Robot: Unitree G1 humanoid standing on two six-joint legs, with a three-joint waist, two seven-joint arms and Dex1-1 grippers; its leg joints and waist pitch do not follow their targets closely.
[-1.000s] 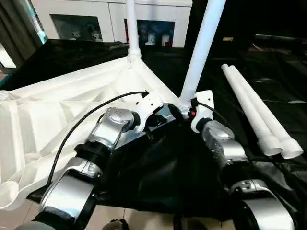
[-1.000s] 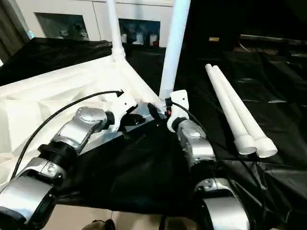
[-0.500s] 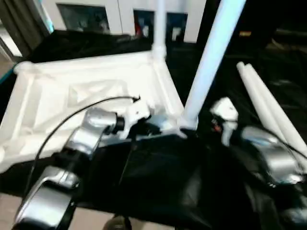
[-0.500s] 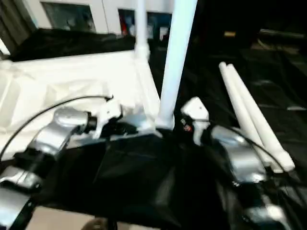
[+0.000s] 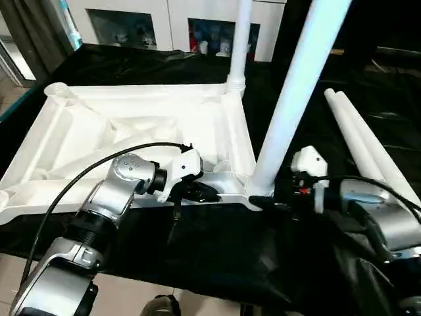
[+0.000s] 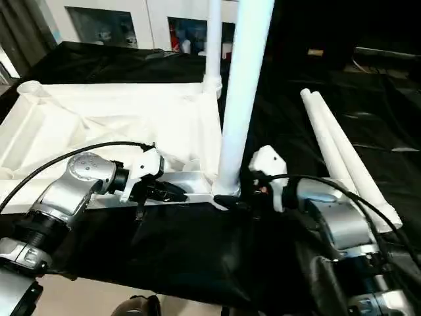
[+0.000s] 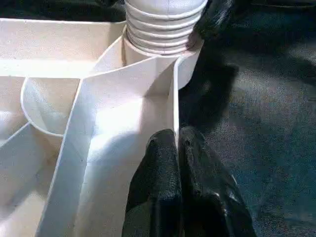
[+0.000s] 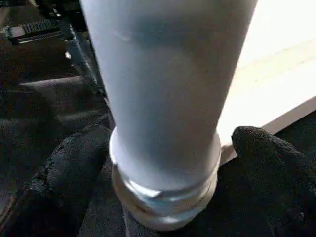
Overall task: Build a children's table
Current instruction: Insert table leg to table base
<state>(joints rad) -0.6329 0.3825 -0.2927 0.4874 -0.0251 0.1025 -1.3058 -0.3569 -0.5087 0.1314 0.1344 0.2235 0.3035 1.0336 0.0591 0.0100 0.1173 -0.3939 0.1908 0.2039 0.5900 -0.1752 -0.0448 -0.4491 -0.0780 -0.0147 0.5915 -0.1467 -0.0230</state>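
Observation:
The white table top (image 5: 131, 128) lies upside down on a black sheet, ribs showing. One leg (image 5: 241, 39) stands upright in the far right corner socket. A second leg (image 5: 296, 99) stands in the near right corner socket (image 7: 163, 37). My left gripper (image 5: 200, 193) is shut on the thin rim wall (image 7: 174, 106) of the top, just beside that socket. My right gripper (image 5: 263, 201) is open around the near leg's ringed base (image 8: 165, 197), one finger (image 8: 74, 163) against it, the other (image 8: 266, 158) slightly apart. Two loose legs (image 5: 362, 141) lie side by side to the right.
The black sheet (image 5: 217, 250) covers the work table under everything. A white cabinet (image 5: 164, 20) with glass doors stands at the back. Bare tan floor (image 5: 13, 263) shows at the near left. My right forearm (image 5: 381, 217) lies close to the loose legs.
The whole picture has shifted, so the camera moved. My right forearm now reaches the near leg's base from the right instead of from below. The left gripper stays on the rim.

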